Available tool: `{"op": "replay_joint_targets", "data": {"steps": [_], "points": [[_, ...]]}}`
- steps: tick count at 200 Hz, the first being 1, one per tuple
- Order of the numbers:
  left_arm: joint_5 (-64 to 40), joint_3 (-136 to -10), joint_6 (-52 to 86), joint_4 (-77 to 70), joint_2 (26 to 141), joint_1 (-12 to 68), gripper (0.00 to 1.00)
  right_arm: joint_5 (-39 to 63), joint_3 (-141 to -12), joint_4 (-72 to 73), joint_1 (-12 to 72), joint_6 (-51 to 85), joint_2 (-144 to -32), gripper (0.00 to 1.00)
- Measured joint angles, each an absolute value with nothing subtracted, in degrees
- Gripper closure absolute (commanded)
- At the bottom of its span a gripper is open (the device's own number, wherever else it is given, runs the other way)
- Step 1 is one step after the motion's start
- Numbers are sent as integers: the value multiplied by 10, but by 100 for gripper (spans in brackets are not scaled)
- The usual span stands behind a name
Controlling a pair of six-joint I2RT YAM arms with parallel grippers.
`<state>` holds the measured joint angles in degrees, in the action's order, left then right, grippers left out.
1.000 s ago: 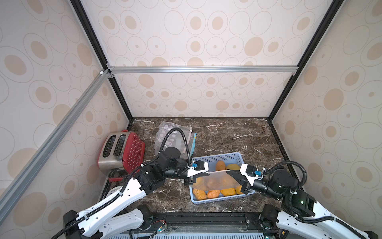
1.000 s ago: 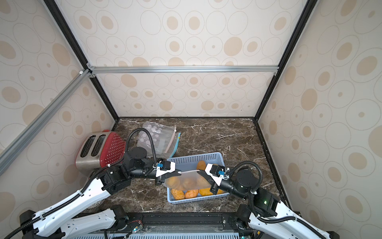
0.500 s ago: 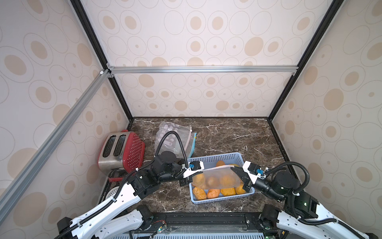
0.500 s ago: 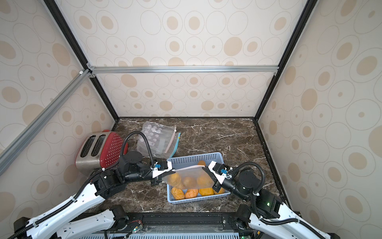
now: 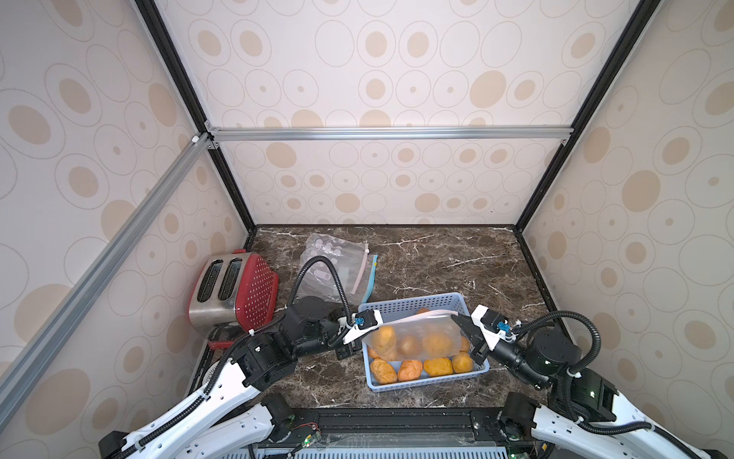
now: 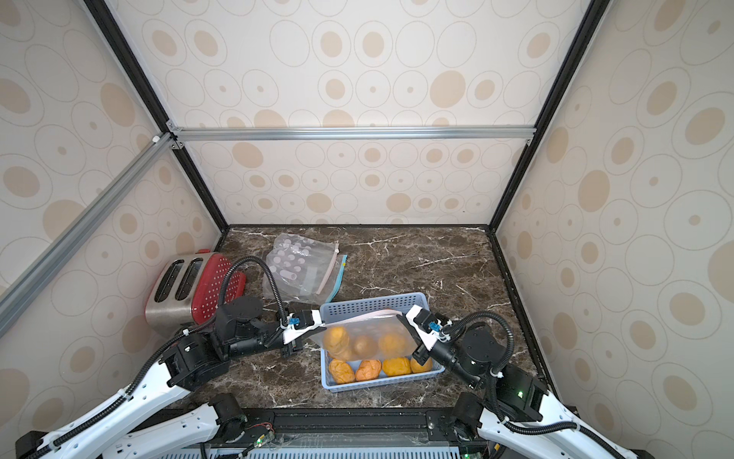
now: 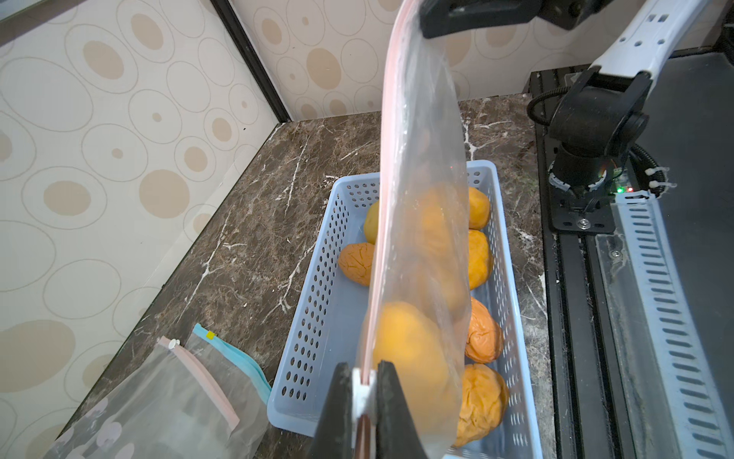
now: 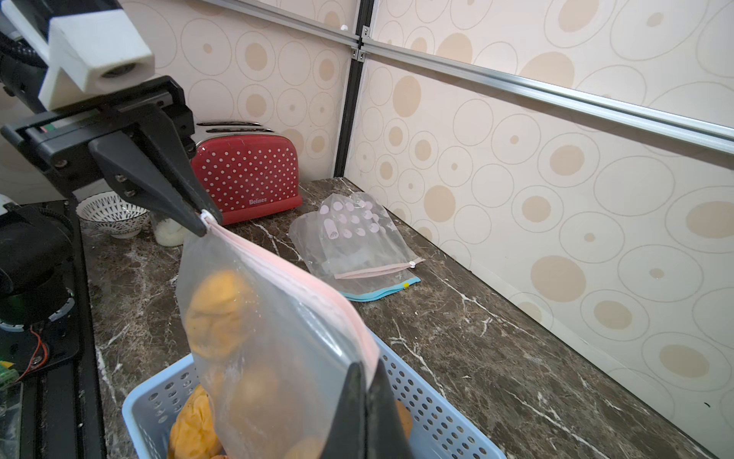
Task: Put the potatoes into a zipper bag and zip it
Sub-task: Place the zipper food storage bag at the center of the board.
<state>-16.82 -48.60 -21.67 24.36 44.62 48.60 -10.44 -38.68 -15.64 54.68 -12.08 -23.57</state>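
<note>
- The bag (image 5: 413, 337) hangs in the air over the basket (image 5: 421, 304), stretched between the two arms with its pink zip (image 8: 294, 274) uppermost.
- The left fingers (image 7: 345, 391) are nipped tight on the white slider (image 8: 204, 216) at one end of the zip.
- The right fingers (image 8: 365, 405) are pressed together on the bag's other top corner.
- Three or four potatoes (image 5: 435, 343) sit inside the bag, showing through the clear film.
- More potatoes (image 5: 409, 369) lie loose in the basket: four in the near row, and others beneath and behind the bag, one of them yellowish-green.
- From both wrist views the zip looks flat and closed along its length, so I judge the zipping done or all but done for this bag.
- What is left, to my eye, is the loose potatoes; they would need the bag reopened or one of the spare bags (image 5: 337, 270) lying on the table (image 5: 456, 258) by the toaster (image 5: 234, 286).
</note>
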Motion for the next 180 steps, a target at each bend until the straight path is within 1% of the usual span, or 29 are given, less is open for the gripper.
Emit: {"op": "replay_joint_targets", "data": {"steps": [54,89,180], "points": [[-145,-485,-208,267,439,486,97,-123,-387,-163,547,-121,-229,100],[-130,-478,-204,274,416,486,97,-138,-387,-168,547,-122,-222,100],[-112,-462,-199,284,394,486,97,-137,-387,-171,547,-118,-224,100]]}}
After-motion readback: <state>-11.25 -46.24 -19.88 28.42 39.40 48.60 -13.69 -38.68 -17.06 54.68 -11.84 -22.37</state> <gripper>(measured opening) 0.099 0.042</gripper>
